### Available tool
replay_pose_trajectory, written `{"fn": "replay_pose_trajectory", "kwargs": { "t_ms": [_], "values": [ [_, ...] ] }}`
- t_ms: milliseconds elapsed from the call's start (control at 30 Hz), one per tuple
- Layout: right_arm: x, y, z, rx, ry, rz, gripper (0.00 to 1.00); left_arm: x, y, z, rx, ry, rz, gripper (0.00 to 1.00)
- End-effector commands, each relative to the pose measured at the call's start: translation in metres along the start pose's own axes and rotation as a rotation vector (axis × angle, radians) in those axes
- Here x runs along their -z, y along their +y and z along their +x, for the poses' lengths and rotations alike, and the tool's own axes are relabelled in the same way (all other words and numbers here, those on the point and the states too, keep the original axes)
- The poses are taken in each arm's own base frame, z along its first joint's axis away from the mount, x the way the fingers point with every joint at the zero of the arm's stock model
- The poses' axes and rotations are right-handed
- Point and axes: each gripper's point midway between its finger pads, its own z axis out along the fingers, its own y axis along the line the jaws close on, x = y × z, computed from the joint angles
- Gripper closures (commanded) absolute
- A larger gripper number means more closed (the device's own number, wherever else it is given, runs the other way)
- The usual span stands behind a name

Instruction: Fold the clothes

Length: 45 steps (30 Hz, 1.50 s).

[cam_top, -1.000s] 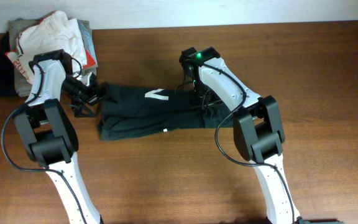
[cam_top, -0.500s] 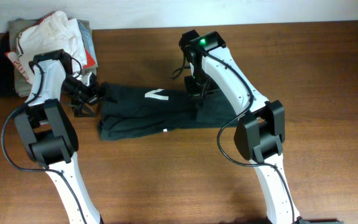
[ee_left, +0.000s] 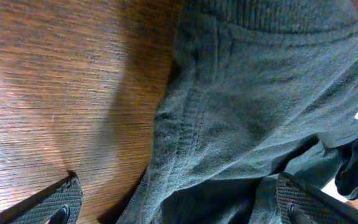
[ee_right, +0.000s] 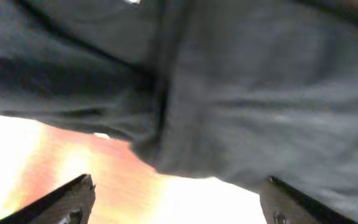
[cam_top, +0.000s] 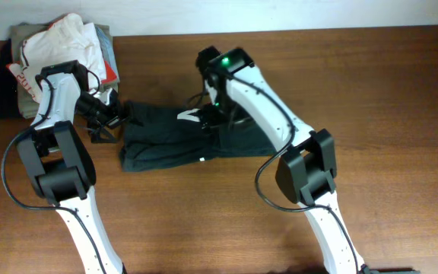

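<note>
Item: 1 dark garment (cam_top: 166, 144) in work, early to middle stage of folding.

The garment lies across the middle of the table (cam_top: 386, 91) as a long, flattened band, which suggests that a lengthwise fold is done and the crosswise folds are left. The left gripper (cam_top: 116, 118) sits at the band's left end, its fingers (ee_left: 61, 198) spread wide, with the hem on the wood between them and nothing pinched. The right gripper (cam_top: 210, 120) hangs over the band's middle, its fingers (ee_right: 73, 196) likewise apart. Its wrist view is blurred, so contact with the cloth cannot be confirmed. 1 stack of mixed clothes (cam_top: 59, 42) lies at the far left corner, apparently already folded, so part of the task seems done.
</note>
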Motion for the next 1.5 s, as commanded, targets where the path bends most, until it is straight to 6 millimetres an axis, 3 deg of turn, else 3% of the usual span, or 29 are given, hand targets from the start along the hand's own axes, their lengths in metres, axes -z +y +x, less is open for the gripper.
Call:
{"fn": "replay_pose_trajectory", "kwargs": {
  "t_ms": [0, 100, 167, 300, 467, 500, 533, 567, 600, 700, 767, 833, 900, 933, 1000, 1100, 1167, 1233, 1367, 1467],
  "values": [
    [0.050, -0.067, -0.014, -0.115, -0.094, 0.069, 0.01, -0.019, 0.011, -0.003, -0.014, 0.022, -0.013, 0.01],
    [0.073, -0.148, -0.016, -0.298, -0.126, 0.047, 0.01, -0.025, 0.019, -0.005, -0.014, 0.025, -0.043, 0.01],
    [0.079, -0.196, -0.012, -0.423, -0.134, -0.022, 0.01, -0.041, 0.028, -0.004, -0.025, 0.060, -0.048, 0.01],
    [0.086, -0.258, 0.002, -0.560, -0.151, -0.033, 0.01, -0.059, 0.011, 0.012, -0.090, 0.154, 0.082, 0.01],
    [0.087, -0.272, 0.007, -0.589, -0.154, -0.022, 0.01, -0.069, -0.022, 0.034, -0.167, 0.241, 0.136, 0.10],
    [0.087, -0.276, 0.008, -0.590, -0.153, 0.004, 0.01, -0.071, -0.025, 0.036, -0.175, 0.245, 0.134, 0.17],
    [0.087, -0.284, 0.011, -0.594, -0.150, 0.051, 0.01, -0.072, -0.026, 0.036, -0.178, 0.246, 0.132, 0.36],
    [0.087, -0.289, 0.013, -0.596, -0.148, 0.083, 0.01, -0.072, -0.025, 0.035, -0.178, 0.244, 0.129, 0.64],
    [0.087, -0.289, 0.013, -0.596, -0.148, 0.085, 0.01, -0.071, -0.015, 0.034, -0.116, 0.245, 0.074, 0.99],
    [0.087, -0.289, 0.013, -0.597, -0.148, 0.084, 0.01, -0.060, 0.022, 0.026, 0.031, 0.223, -0.094, 1.00],
    [0.088, -0.289, 0.012, -0.596, -0.152, 0.085, 0.01, -0.034, 0.045, 0.016, 0.135, 0.176, -0.171, 1.00],
    [0.088, -0.289, 0.012, -0.596, -0.152, 0.085, 0.01, 0.006, 0.045, 0.003, 0.162, 0.114, -0.171, 1.00],
    [0.088, -0.289, 0.012, -0.596, -0.153, 0.085, 0.01, 0.055, 0.026, -0.011, 0.144, 0.007, -0.169, 0.99],
    [0.088, -0.289, 0.012, -0.596, -0.153, 0.085, 0.01, 0.070, 0.011, -0.016, 0.139, -0.052, -0.169, 1.00],
    [0.088, -0.289, 0.012, -0.596, -0.153, 0.085, 0.01, 0.105, -0.041, -0.007, 0.064, -0.159, -0.151, 1.00],
    [0.088, -0.289, 0.012, -0.596, -0.153, 0.085, 0.01, 0.121, -0.099, 0.015, -0.062, -0.217, -0.154, 0.99],
    [0.088, -0.289, 0.012, -0.596, -0.153, 0.085, 0.02, 0.113, -0.139, 0.032, -0.117, -0.216, -0.151, 1.00],
    [0.088, -0.289, 0.012, -0.596, -0.153, 0.085, 0.01, 0.090, -0.176, 0.051, -0.207, -0.175, -0.161, 0.99],
    [0.088, -0.289, 0.012, -0.596, -0.153, 0.085, 0.01, 0.057, -0.231, 0.075, -0.326, -0.156, -0.157, 1.00],
    [0.088, -0.289, 0.012, -0.596, -0.153, 0.085, 0.01, 0.022, -0.261, 0.083, -0.387, -0.138, -0.155, 1.00]
  ]
}}
